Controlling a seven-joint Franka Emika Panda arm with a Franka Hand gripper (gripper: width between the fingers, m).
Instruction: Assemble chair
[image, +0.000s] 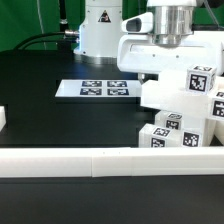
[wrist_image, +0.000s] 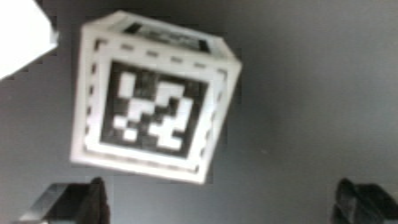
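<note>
Low along the front runs the white rail (image: 70, 160), behind it the chair (image: 185, 105) pieces stacked at the exterior view's right on the black table (image: 40, 85), gripper (wrist_image: 217, 200) spread wide above a tagged post (wrist_image: 151, 95), marker board (image: 97, 89) beyond.

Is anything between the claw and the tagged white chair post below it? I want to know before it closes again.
Nothing visible. In the wrist view the open claw looks straight at the glossy white square plastic post with its black-and-white tag, with only bare dark table between the fingers.

The black table (image: 50, 70) carries the marker board (image: 98, 90), the white rail (image: 70, 161) and chair pieces (image: 185, 110).
</note>
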